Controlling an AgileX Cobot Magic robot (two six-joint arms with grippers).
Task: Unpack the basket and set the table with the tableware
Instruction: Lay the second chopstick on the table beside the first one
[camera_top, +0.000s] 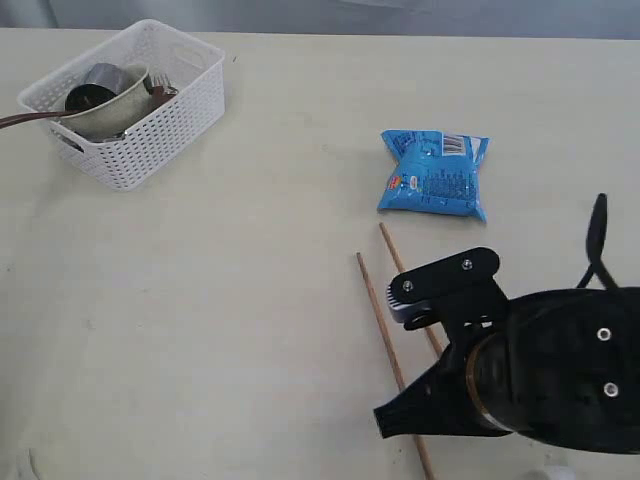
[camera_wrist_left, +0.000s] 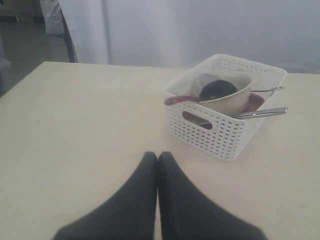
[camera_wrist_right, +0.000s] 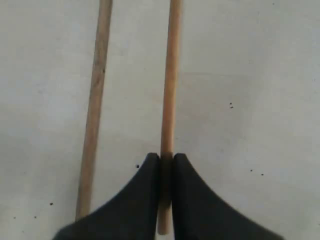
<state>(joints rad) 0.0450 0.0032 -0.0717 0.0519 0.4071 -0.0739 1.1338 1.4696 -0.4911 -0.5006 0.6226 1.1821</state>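
Unpacking is partly done. Both wooden chopsticks (camera_top: 378, 320) lie out on the surface (camera_top: 250, 330), near and right of centre, on the near side of the blue snack bag (camera_top: 435, 175). The bowl (camera_top: 125, 105), dark cup (camera_top: 88, 98) and brown-handled utensil (camera_top: 25, 119) sit in the white basket (camera_top: 150, 145) at the far left. The right hand (camera_wrist_right: 166, 157) pinches one chopstick (camera_wrist_right: 169, 100) close to its end; the left hand (camera_wrist_left: 158, 156) is pressed together and empty. The sticks lie roughly parallel, their long axes running near to far with the far tips leaning left.

counter (camera_top: 250, 330): pale cream
left: white basket (camera_top: 150, 150)
mid-right: blue snack bag (camera_top: 435, 175)
beside bag: two chopsticks (camera_top: 380, 320), apart
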